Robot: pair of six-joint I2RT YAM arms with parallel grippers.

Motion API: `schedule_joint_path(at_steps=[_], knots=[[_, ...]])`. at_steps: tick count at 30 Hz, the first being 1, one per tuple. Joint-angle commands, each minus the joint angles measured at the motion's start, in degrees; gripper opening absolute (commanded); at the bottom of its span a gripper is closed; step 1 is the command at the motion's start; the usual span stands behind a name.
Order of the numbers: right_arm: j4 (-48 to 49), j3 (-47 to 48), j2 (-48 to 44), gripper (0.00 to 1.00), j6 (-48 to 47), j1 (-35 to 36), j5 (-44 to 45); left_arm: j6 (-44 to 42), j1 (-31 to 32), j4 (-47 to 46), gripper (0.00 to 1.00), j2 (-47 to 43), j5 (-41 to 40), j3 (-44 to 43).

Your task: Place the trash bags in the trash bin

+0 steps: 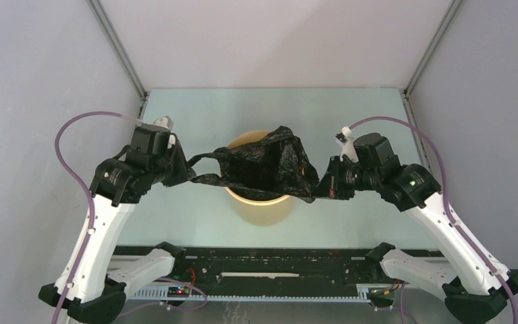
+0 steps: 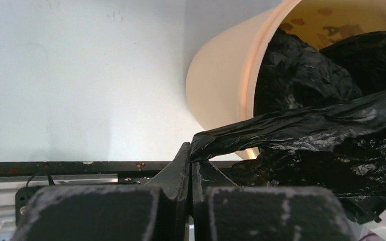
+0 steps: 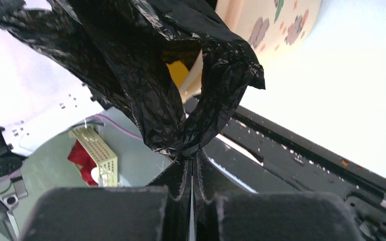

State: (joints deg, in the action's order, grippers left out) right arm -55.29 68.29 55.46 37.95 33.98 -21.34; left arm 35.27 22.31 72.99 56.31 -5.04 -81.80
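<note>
Left wrist view: the left jaws are pressed together on a twisted strip of the black bag (image 2: 306,125). The strip runs off to the right across the mouth of the cream bin (image 2: 221,85), and more crinkled film shows inside that opening. In the right wrist view, the right jaws are likewise clamped on a pinched fold of the bag. The film rises from them in a loop, with the bin's patterned wall beyond. The top view shows the bag stretched between the two arms, spread wide over the bin and covering most of its mouth, with the rim bare at the left and near sides. The left arm (image 1: 118,179) holds its end just left of the bin, and the right arm (image 1: 391,179) holds its end just right. The bin stands upright mid-counter (image 1: 195,115), behind a black rail (image 1: 276,260) along the near edge.
</note>
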Motion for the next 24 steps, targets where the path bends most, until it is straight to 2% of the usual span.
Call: schedule_joint_path(at_steps=[1, 4, 10, 15, 18, 20, 24], knots=[[-5.5, -0.5, -1.6, 0.0, -3.5, -0.3, -1.7, 0.3, -0.4, -2.1, 0.0, -2.6, 4.4, 6.1], [-5.4, -1.9, -1.8, 0.0, -3.1, -0.1, -3.5, 2.6, -0.3, -3.4, 0.0, -4.8, 7.2, 10.9], [-1.1, -9.0, -3.2, 0.0, -1.8, 0.7, -2.0, 2.4, -0.4, -2.7, 0.0, -6.4, 2.9, 15.6], [5.9, -14.2, -0.1, 0.0, -5.8, -1.2, 7.5, 4.5, -1.5, -13.6, 0.0, -4.3, 8.9, 21.5], [12.0, -15.0, 1.8, 0.0, -8.2, -1.5, 9.2, 4.9, -2.2, -18.0, 0.0, -3.1, 3.5, 24.5], [13.9, -14.1, 1.5, 0.09, -10.1, -1.5, 8.0, 4.4, -2.7, -20.4, 0.01, -2.8, 4.3, 24.8], [10.4, -11.0, -2.7, 0.41, -14.9, -1.2, 6.3, 2.3, -2.6, -20.4, 0.19, -4.8, 7.0, 23.2]])
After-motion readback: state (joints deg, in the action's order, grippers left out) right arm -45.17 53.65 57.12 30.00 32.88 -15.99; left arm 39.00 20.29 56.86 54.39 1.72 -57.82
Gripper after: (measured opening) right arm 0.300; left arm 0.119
